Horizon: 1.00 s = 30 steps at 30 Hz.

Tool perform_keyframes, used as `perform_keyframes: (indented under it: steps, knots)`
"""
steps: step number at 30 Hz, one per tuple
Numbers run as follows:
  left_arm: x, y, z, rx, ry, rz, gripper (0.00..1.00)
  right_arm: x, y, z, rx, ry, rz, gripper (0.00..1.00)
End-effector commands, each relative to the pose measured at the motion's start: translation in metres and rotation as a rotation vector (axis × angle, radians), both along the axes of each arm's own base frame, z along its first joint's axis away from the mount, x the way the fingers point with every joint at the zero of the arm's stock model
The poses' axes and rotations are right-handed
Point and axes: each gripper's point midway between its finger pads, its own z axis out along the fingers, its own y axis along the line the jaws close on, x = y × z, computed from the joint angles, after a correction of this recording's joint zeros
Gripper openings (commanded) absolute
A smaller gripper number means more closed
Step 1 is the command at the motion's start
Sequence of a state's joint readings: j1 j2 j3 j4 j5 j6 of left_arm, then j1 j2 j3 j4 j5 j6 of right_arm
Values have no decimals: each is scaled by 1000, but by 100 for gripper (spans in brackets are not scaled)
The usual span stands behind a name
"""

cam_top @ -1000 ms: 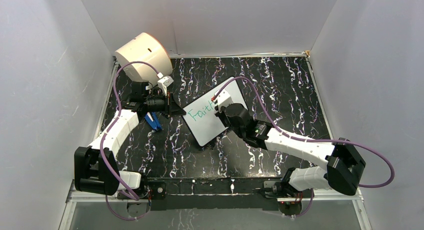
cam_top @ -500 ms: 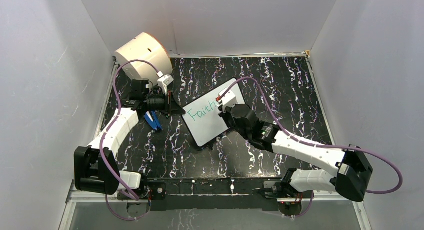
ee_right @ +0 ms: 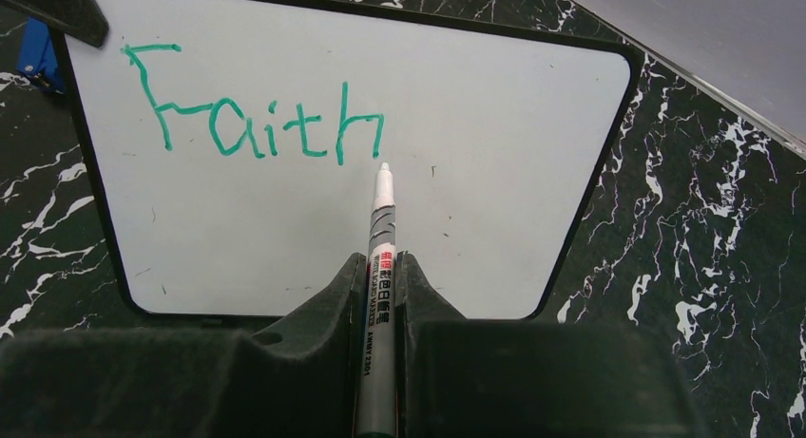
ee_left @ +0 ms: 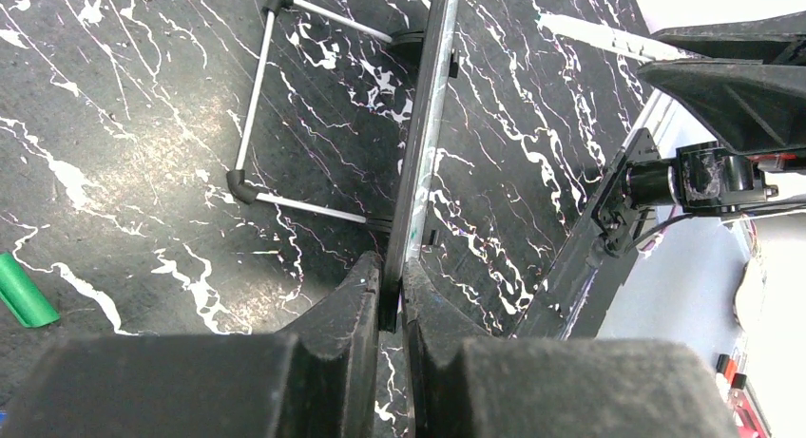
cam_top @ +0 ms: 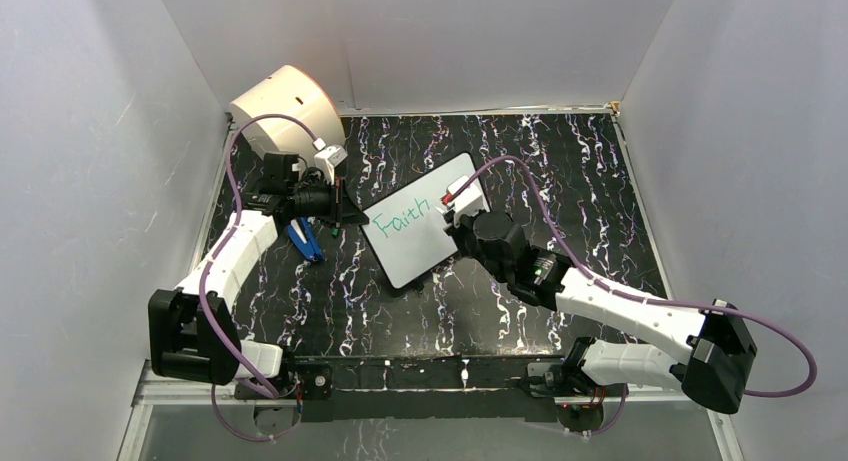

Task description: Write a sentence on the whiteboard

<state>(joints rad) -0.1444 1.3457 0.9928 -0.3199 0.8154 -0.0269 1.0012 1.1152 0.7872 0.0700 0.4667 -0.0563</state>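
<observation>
The whiteboard [cam_top: 420,253] stands tilted mid-table, a white board in a thin black frame. Green lettering on it, the sentence [cam_top: 400,222], reads "Faith" [ee_right: 257,124]. My left gripper [cam_top: 350,213] is shut on the board's left edge; the left wrist view shows the frame [ee_left: 428,124] edge-on, pinched between the fingertips of that gripper [ee_left: 392,276]. My right gripper [ee_right: 381,267] is shut on a grey marker [ee_right: 380,229]. Its white tip sits just below and right of the "h". I cannot tell whether the tip touches the whiteboard [ee_right: 285,229].
A cream drum [cam_top: 285,111] lies in the back left corner. A blue object [cam_top: 306,241] lies under my left arm, and a green cap [ee_left: 24,291] rests on the black marbled table. The board's wire foot [ee_left: 252,105] sticks out behind it. White walls enclose the table.
My right gripper has risen a little with the marker. The left gripper and the board's left edge have shifted slightly toward the back.
</observation>
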Motion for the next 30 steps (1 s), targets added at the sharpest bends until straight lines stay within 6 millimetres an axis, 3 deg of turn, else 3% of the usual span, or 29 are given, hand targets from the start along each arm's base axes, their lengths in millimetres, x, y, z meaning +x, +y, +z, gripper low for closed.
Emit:
perform_keyframes:
  steps: [1,6,11,20,30]
  knots:
    - [9,21,-3,109,-43,85,5,-1,1,17,57,-30,11,0]
    - [3,18,13,62,-72,116,14,-2,3,17,60,-22,24,0]
    - [-6,15,15,-4,-49,169,23,-4,5,21,74,-28,35,0]
    - [-24,13,1,-96,46,266,36,-4,6,22,93,-39,42,0]
    - [-30,9,-8,-268,33,394,37,-5,7,26,132,-67,50,0]
